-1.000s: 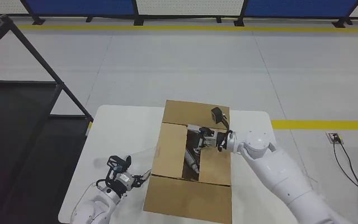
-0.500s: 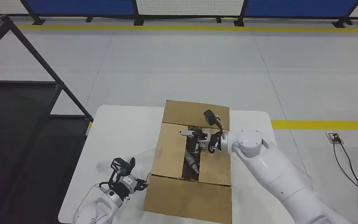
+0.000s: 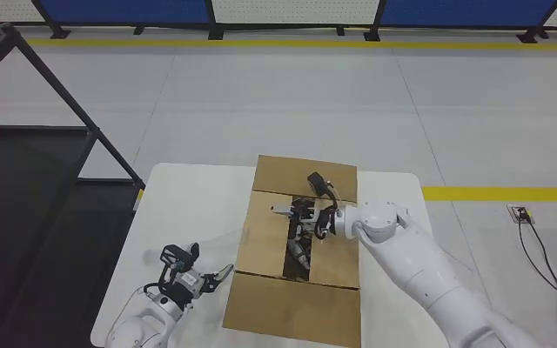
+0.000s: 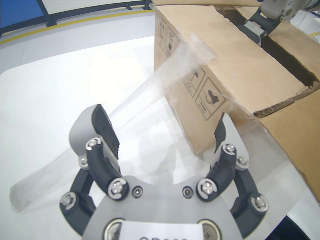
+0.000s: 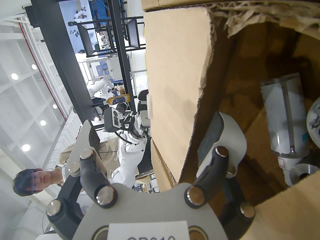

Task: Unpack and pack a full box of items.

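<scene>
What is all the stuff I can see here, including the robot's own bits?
Cardboard box: one, brown, on the table, flaps partly open.
Tape strip: one, clear, hanging off the box's side.
Bottle: one, white-labelled, lying inside the box.
Table: one, white.
Rack: one, black, beside the table.
Left claw: open, by the box's corner.
Right claw: open, astride a flap edge at the box's opening.

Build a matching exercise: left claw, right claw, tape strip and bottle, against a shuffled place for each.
1 left claw
2 right claw
3 clear tape strip
4 white bottle

A lying inside the box
B open, astride a top flap
C open, outside by the box's lower corner
D peeled, trailing from the box's side

Pairs: 1-C, 2-B, 3-D, 4-A
</scene>
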{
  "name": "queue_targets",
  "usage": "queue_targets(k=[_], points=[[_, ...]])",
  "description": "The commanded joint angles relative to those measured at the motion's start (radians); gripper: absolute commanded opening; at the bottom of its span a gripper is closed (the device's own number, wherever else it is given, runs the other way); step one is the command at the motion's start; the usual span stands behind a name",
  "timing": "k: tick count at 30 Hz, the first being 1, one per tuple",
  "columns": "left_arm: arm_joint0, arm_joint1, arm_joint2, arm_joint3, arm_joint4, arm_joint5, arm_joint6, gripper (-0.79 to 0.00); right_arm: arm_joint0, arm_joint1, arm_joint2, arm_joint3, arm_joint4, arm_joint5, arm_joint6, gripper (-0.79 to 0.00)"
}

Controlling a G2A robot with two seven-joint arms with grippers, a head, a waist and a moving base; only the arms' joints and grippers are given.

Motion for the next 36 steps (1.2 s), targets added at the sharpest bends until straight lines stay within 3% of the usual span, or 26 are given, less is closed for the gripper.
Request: queue_targets(k=[1,17,27,36], points=[[-0.002,0.002,-0.013,0.006,-0.014,-0.001,-0.001,0.0,0.004,-0.006,0.0,0.01,0.005,-0.01,0.005,0.0],[0.018,0.013,-0.085,-0.007,-0.084,-0.018,0.027,0.0,0.019,-0.048,0.04,0.031,0.076,-0.107,0.025,0.0],[0.138,0.025,-0.132,-0.168,-0.029,-0.089,0.11,0.0,0.025,-0.079,0.04,-0.04,0.074,-0.154,-0.017,0.0],[0.144,0.024,-0.07,-0.243,0.068,-0.075,0.122,0.0,0.045,-0.124,0.019,-0.048,0.084,-0.216,-0.055,0.0]])
